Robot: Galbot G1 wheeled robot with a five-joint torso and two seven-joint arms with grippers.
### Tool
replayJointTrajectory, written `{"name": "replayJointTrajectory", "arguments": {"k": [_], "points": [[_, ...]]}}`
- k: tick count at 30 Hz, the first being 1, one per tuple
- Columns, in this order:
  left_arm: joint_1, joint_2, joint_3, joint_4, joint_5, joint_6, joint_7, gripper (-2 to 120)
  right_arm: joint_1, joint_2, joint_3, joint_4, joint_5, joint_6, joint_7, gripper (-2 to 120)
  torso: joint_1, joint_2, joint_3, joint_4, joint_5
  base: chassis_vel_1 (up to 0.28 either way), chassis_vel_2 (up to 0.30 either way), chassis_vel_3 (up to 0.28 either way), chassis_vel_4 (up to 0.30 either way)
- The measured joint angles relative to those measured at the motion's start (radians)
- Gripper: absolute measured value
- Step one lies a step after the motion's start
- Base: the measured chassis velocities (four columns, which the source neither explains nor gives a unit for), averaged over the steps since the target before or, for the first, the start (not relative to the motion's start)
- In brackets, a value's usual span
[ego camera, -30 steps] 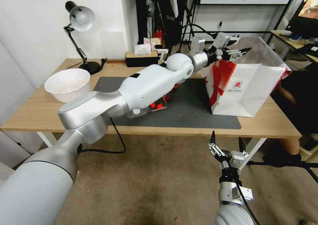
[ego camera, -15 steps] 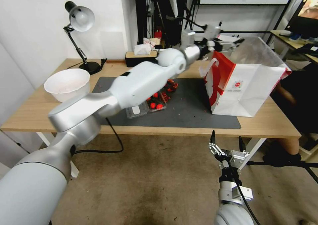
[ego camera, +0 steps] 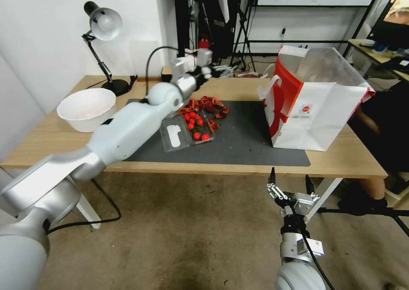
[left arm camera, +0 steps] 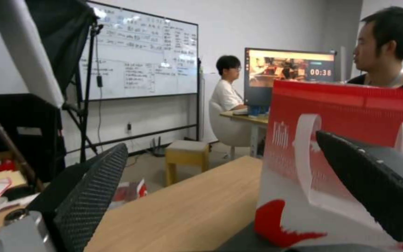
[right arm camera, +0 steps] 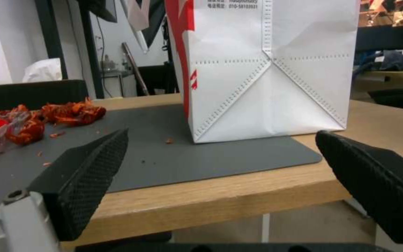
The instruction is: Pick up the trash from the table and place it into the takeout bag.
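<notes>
My left gripper (ego camera: 228,68) is open and empty, held above the rear middle of the table (ego camera: 51,145), left of the takeout bag (ego camera: 311,106). In the left wrist view its fingers (left arm camera: 89,196) stand wide apart, with the bag's red side panel (left arm camera: 346,112) close ahead. The trash on the dark mat (ego camera: 247,140) is a heap of red shells (ego camera: 206,104) and a clear plastic box of small tomatoes (ego camera: 187,130). A pale bowl (ego camera: 87,108) sits at the table's left. My right gripper (ego camera: 289,185) is held open just in front of the table's front edge, facing the bag (right arm camera: 267,70).
A desk lamp (ego camera: 102,25) stands at the back left corner. A black tissue box (right arm camera: 36,92) sits at the rear edge behind the shells (right arm camera: 71,112). Stands and cables crowd the space behind the table. Bare mat (right arm camera: 164,154) lies between the shells and the bag.
My left arm has swung left and back from above the bag's mouth to the rear middle of the table, uncovering the shells and the tomato box. The right arm has not moved.
</notes>
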Motion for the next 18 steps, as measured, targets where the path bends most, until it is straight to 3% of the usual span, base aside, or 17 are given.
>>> {"name": "replayJointTrajectory", "arguments": {"k": [6, 13, 18], "points": [[0.068, 0.049, -0.047, -0.066, 0.020, 0.000, -0.013, 100, 0.000, 0.000, -0.001, 0.000, -0.001, 0.000, 0.000, 100, 0.000, 0.000, 0.000, -0.0002, 0.0002, 0.000, 0.000, 0.000, 0.000], [0.222, 0.162, -0.168, -0.200, 0.061, 0.001, -0.037, 100, 0.005, -0.001, -0.009, -0.003, -0.002, -0.001, -0.002, 100, 0.000, 0.000, 0.000, 0.0002, 0.0001, 0.000, 0.000, 0.000, 0.000], [0.285, 0.206, -0.227, -0.239, 0.082, 0.003, -0.042, 100, 0.009, 0.000, -0.016, -0.005, -0.004, -0.003, -0.002, 100, 0.000, 0.000, 0.000, 0.0001, 0.0002, 0.000, 0.000, 0.000, 0.000]]}}
